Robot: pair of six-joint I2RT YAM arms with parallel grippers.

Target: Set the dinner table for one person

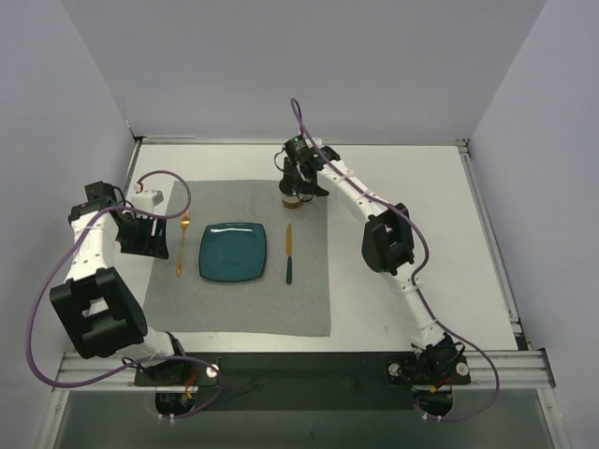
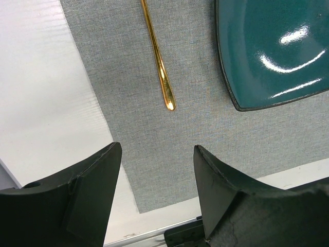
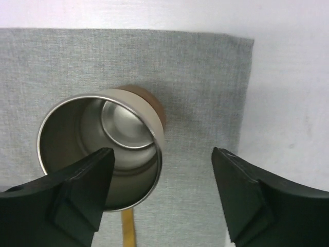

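Note:
The white dinner table [image 1: 426, 192] carries a grey cloth mat [image 1: 243, 309]. On the mat lie a square teal plate [image 1: 232, 253], a gold fork [image 1: 182, 243] to its left and a gold knife with a green handle [image 1: 289, 254] to its right. A steel cup [image 1: 294, 198] stands upright at the mat's far right corner. My right gripper [image 3: 162, 150] is open over the cup [image 3: 100, 149], one finger above its mouth and the other outside its wall. My left gripper [image 2: 157, 146] hangs open and empty over the mat's left edge, near the fork's handle [image 2: 159, 62].
Grey walls close in the table on the left, back and right. A metal rail [image 1: 309, 365] with both arm bases runs along the near edge. A small white piece is part of the left arm's wrist. The knife's tip [image 3: 127, 234] points toward the cup.

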